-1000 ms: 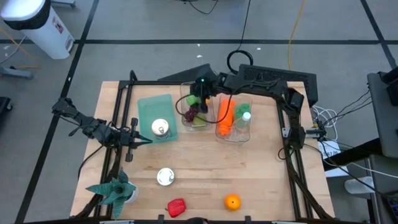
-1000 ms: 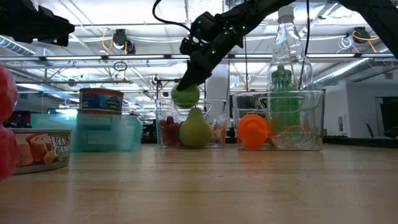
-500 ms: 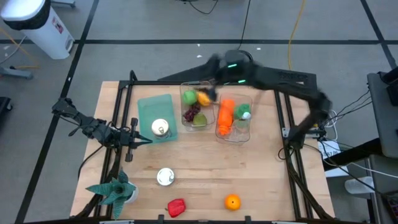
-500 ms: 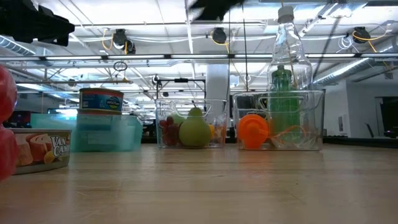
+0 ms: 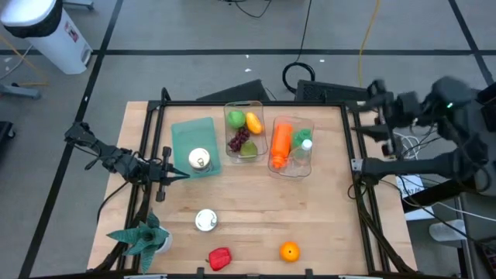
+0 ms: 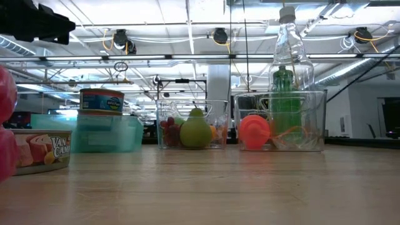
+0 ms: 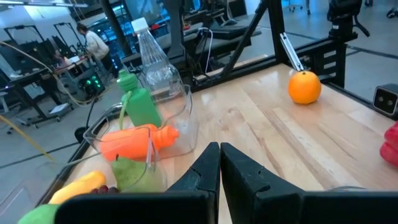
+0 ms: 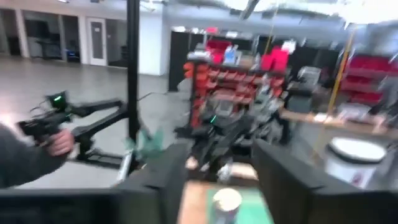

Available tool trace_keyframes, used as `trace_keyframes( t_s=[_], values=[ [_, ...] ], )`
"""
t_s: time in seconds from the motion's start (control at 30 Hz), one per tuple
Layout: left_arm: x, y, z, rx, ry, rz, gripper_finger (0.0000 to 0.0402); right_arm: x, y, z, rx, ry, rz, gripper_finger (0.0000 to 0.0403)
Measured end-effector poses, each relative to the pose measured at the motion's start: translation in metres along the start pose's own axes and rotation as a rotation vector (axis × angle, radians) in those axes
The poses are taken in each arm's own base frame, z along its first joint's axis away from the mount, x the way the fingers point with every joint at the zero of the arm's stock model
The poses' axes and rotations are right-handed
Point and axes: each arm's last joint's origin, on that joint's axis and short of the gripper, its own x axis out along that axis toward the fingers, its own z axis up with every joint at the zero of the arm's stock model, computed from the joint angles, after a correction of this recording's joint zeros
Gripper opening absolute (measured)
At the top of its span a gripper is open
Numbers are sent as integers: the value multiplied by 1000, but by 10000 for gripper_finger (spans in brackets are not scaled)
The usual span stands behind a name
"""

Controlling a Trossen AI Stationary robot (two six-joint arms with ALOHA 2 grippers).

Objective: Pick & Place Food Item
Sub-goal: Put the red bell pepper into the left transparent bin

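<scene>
The right gripper (image 5: 377,105) hangs blurred past the table's (image 5: 248,225) three o'clock edge, holding nothing; its fingers (image 8: 165,180) stand apart. The left gripper (image 5: 180,176), at nine o'clock, is pressed together and empty. The apple (image 5: 235,119) lies in the clear bin (image 5: 261,105) at twelve o'clock, touching the lemon (image 5: 253,122). Bare wood spreads across the centre. At six o'clock sit a can (image 5: 205,220), pepper (image 5: 220,257) and orange (image 5: 290,251). In the low view the pepper is cut off.
</scene>
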Motion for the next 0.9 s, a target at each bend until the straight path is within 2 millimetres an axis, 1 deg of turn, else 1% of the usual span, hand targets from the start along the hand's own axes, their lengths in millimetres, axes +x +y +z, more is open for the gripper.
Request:
trace_keyframes(
  t_s=[0.03, 0.1, 0.17, 0.2, 0.23, 0.3, 0.37, 0.53, 0.6, 0.73, 0.83, 0.9],
  values=[
    [0, 0, 1, -1, -5, 2, 24, -2, 3, -12, 24, 4, 14, 149],
    [0, 0, 2, -6, -17, 5, 24, 0, 7, -37, 45, -4, 38, 86],
    [0, 1, 2, -8, -20, 6, 24, 9, 10, -67, 52, 1, 103, 30],
    [0, 1, 2, -7, -19, 6, 24, 16, 11, -82, 55, 0, 146, 15],
    [0, 1, 2, -7, -19, 6, 24, 24, 12, -96, 65, -5, 185, 11],
    [0, 1, 2, -11, -19, 6, 24, 36, 16, -119, 82, -16, 275, 18],
    [0, 1, 2, -16, -18, 6, 24, 47, 21, -139, 85, -34, 339, 22],
    [0, 0, 2, -30, -16, 5, 24, 61, 40, -163, 56, -92, 495, 4],
    [0, 0, 1, -31, -14, 5, 24, 64, 47, -169, 59, -80, 550, 3],
    [0, 0, 1, -32, -9, 4, 24, 68, 57, -174, 77, -50, 608, 4],
    [0, 0, 1, -30, -9, 4, 24, 72, 64, -183, 54, -19, 614, 1],
    [0, 0, 1, -30, -9, 4, 24, 74, 68, -188, -6, -16, 539, 1]
  ],
)
